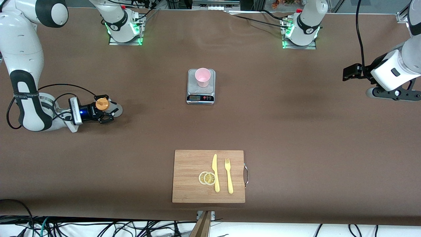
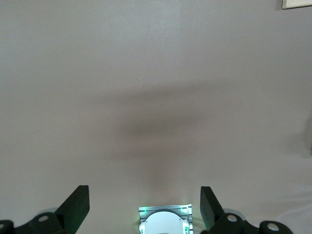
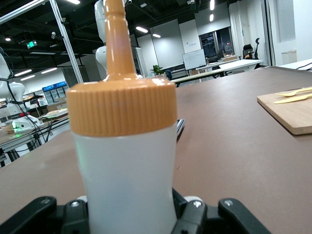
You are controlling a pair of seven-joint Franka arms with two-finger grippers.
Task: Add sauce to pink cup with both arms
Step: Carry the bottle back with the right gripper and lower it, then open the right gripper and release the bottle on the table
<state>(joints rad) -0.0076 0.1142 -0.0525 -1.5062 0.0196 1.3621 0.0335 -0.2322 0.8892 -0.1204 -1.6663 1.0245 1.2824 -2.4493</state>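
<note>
The sauce bottle [image 1: 102,104], whitish with an orange nozzle cap, stands upright on the table at the right arm's end. My right gripper [image 1: 107,113] lies low along the table, shut on the bottle's body. In the right wrist view the bottle [image 3: 124,165] fills the space between the fingers [image 3: 195,212]. The pink cup [image 1: 202,77] stands upright on a small grey scale [image 1: 201,96] at the table's middle. My left gripper [image 1: 394,93] hangs in the air over the left arm's end of the table, open and empty [image 2: 145,207].
A wooden cutting board [image 1: 190,177] lies nearer the front camera than the scale, with two lemon slices [image 1: 207,178], a yellow knife [image 1: 215,172] and a yellow fork [image 1: 228,175] on it. The board's corner shows in the right wrist view [image 3: 292,114].
</note>
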